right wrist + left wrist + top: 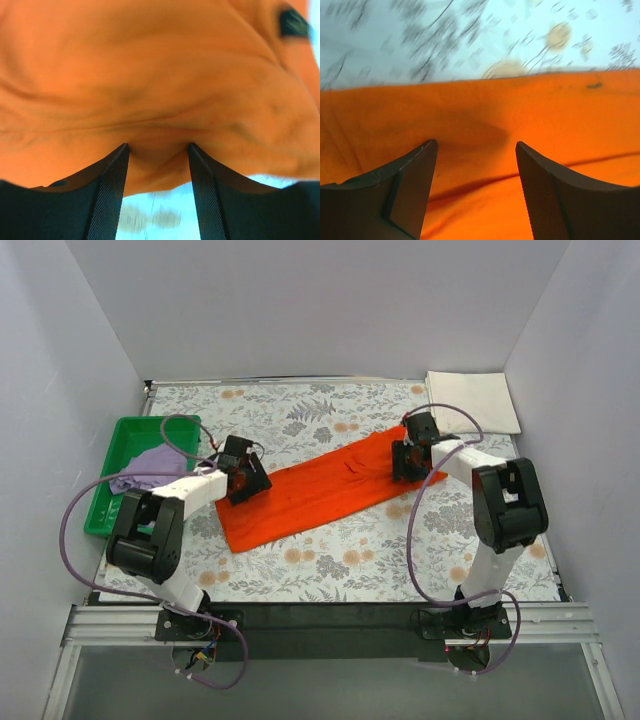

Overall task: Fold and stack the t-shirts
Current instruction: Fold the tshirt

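The bright orange t-shirt (320, 490) lies folded into a long strip slanting across the middle of the table. My left gripper (243, 477) is at its left end, open, with its jaws just over the cloth (485, 115) and nothing between them (476, 145). My right gripper (408, 458) is at the strip's right end, open, with the orange cloth's edge (160, 100) bulging between its fingertips (158, 146). The pale lilac t-shirt (148, 462) lies crumpled in the green tray. The cream-white t-shirt (472, 400) lies folded flat at the back right corner.
The green plastic tray (128, 440) stands at the left edge of the table. White walls close in the left, back and right sides. The floral tablecloth (330, 560) shows in front of the orange strip.
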You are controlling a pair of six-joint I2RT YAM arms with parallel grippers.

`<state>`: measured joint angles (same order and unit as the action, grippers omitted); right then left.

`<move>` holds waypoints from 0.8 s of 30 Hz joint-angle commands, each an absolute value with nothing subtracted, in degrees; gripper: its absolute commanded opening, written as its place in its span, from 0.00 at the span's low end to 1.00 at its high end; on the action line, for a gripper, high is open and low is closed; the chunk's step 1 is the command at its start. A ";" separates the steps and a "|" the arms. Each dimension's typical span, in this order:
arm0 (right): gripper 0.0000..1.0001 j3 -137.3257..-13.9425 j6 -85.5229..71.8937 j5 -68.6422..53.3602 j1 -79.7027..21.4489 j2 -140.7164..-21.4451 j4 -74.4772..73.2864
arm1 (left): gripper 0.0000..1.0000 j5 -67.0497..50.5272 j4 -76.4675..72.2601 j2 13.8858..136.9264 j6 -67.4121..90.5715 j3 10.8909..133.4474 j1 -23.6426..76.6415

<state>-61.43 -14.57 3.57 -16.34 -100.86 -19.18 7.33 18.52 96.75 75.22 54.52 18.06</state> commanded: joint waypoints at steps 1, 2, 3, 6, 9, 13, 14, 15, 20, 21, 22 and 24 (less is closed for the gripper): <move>0.49 -70.72 -6.52 3.43 -14.59 -112.02 -17.14 | 0.60 0.12 29.79 91.95 86.37 45.28 17.23; 0.49 -73.71 -5.20 2.73 -14.15 -114.41 -17.49 | 0.60 -2.44 29.71 90.37 88.31 41.52 17.40; 0.49 -80.00 -1.88 1.59 -13.72 -116.61 -17.66 | 0.60 -4.46 29.62 87.05 90.42 40.01 17.66; 0.49 -90.57 3.15 2.02 -13.27 -125.84 -19.51 | 0.61 -10.10 28.22 82.98 99.21 34.83 20.63; 0.49 -104.56 8.25 2.02 -13.10 -134.63 -22.66 | 0.62 -12.57 26.55 83.32 104.76 34.97 27.13; 0.49 -116.45 10.90 2.73 -13.10 -140.28 -27.68 | 0.67 -9.94 29.00 84.99 105.21 39.27 29.71; 0.50 -115.67 10.20 2.12 -13.18 -138.27 -27.77 | 0.68 -8.97 30.74 84.03 104.68 40.16 29.71; 0.50 -114.36 9.67 0.46 -13.27 -136.60 -27.60 | 0.69 -6.70 31.54 83.33 104.07 40.95 29.62; 0.51 -102.77 7.03 -2.81 -16.08 -122.04 -27.33 | 0.73 -0.71 36.47 77.62 100.64 44.90 29.71; 0.51 -97.78 6.07 -2.90 -18.09 -119.64 -27.33 | 0.73 1.65 37.08 76.82 99.16 45.26 29.53; 0.51 -94.69 5.63 -3.07 -19.24 -117.36 -27.33 | 0.74 3.67 38.31 76.29 98.36 45.52 29.44; 0.51 -86.02 3.79 -2.29 -23.61 -110.41 -27.33 | 0.74 5.18 39.28 74.36 96.86 45.97 29.01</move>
